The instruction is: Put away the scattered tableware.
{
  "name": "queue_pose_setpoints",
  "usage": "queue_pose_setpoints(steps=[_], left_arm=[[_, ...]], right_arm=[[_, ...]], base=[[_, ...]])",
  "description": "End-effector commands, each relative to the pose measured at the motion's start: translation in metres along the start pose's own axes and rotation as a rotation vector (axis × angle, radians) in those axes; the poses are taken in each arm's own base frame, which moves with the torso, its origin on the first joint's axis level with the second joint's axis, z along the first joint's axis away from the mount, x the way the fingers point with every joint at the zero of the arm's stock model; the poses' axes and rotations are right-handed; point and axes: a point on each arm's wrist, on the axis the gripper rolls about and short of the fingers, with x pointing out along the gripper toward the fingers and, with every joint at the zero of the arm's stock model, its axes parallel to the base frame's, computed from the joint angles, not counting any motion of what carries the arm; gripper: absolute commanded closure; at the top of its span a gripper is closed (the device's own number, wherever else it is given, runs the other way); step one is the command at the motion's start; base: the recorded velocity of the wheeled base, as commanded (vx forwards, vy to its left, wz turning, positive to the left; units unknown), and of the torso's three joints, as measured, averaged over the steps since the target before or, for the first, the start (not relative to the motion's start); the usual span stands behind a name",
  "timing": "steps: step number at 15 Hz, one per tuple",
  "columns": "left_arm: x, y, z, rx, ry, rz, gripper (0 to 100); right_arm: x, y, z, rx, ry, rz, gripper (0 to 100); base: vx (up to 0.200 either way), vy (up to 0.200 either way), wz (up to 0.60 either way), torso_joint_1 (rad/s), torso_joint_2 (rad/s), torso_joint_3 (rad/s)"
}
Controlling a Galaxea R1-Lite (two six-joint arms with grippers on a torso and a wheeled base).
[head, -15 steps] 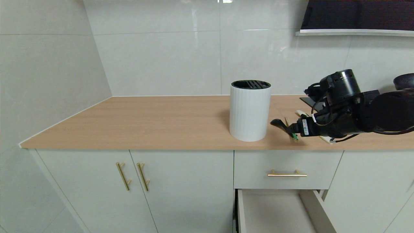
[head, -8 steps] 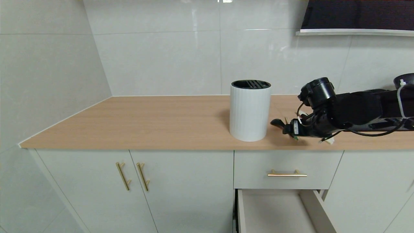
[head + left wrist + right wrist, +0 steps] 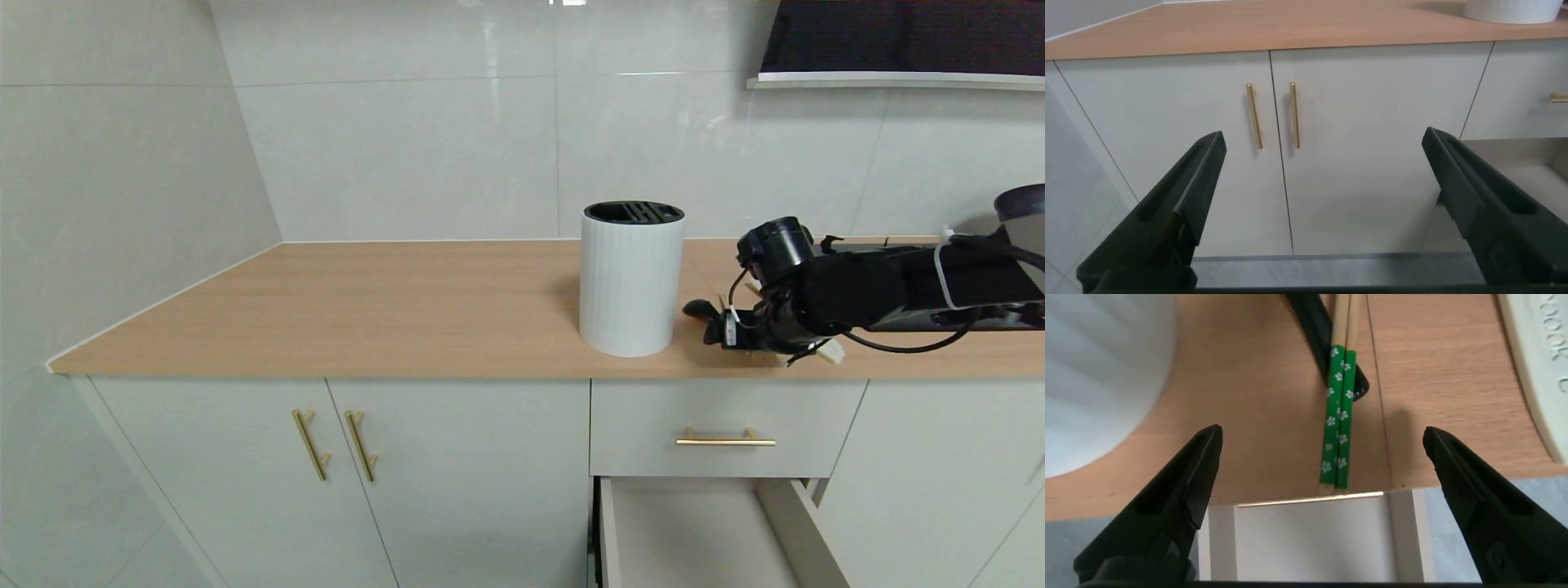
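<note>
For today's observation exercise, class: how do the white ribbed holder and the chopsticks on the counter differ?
The holder stands upright; the chopsticks lie down. The holder is a wide white ribbed cylinder; the chopsticks are thin wooden sticks with green flowered ends. Both rest on the wooden counter.

Counter: wooden top (image 3: 367, 310).
Holder: white ribbed cylinder (image 3: 631, 282), upright near the front edge.
Chopsticks: green-tipped pair (image 3: 1337, 416) at 3 o'clock from the holder, crossing over a black utensil (image 3: 1319, 335).
White item: (image 3: 1539, 367) near the chopsticks, not touching.
</note>
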Motion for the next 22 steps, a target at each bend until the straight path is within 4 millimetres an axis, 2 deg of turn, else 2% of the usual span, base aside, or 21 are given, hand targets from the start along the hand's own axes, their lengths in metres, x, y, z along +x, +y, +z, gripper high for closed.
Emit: queue_pose_setpoints(steps=[1, 3, 4, 9, 13, 17, 19, 22], left_arm=[[0.0, 0.0, 0.0, 0.0, 0.0, 0.001, 0], [0.0, 0.0, 0.0, 0.0, 0.0, 0.001, 0], [0.0, 0.0, 0.0, 0.0, 0.0, 0.001, 0], [0.0, 0.0, 0.0, 0.0, 0.0, 0.001, 0], [0.0, 0.0, 0.0, 0.0, 0.0, 0.001, 0], [0.0, 0.0, 0.0, 0.0, 0.0, 0.001, 0], [0.0, 0.0, 0.0, 0.0, 0.0, 0.001, 0], [0.0, 0.0, 0.0, 0.0, 0.0, 0.001, 0]], right_arm=[[0.004, 0.001, -0.002, -0.003, 0.009, -0.003, 0], [0.007, 0.001, -0.003, -0.004, 0.014, -0.006, 0], [0.007, 0.001, -0.003, -0.005, 0.016, -0.006, 100], [0.007, -0.001, -0.003, -0.004, 0.014, -0.01, 100], [-0.016, -0.007, 0.008, 0.013, -0.038, -0.029, 100], [-0.035, -0.012, 0.008, 0.029, -0.056, -0.02, 100], [-0.064, -0.02, 0.006, 0.031, -0.079, -0.002, 100], [-0.13, -0.044, -0.001, 0.059, -0.149, 0.043, 100]], base=[[0.0, 0.0, 0.0, 0.0, 0.0, 0.0], [0.0, 0.0, 0.0, 0.0, 0.0, 0.0], [0.0, 0.0, 0.0, 0.0, 0.0, 0.0], [0.0, 0.0, 0.0, 0.0, 0.0, 0.0], [0.0, 0.0, 0.0, 0.0, 0.0, 0.0], [0.0, 0.0, 0.0, 0.0, 0.0, 0.0], [0.0, 0.0, 0.0, 0.0, 0.0, 0.0], [0.0, 0.0, 0.0, 0.0, 0.0, 0.0]])
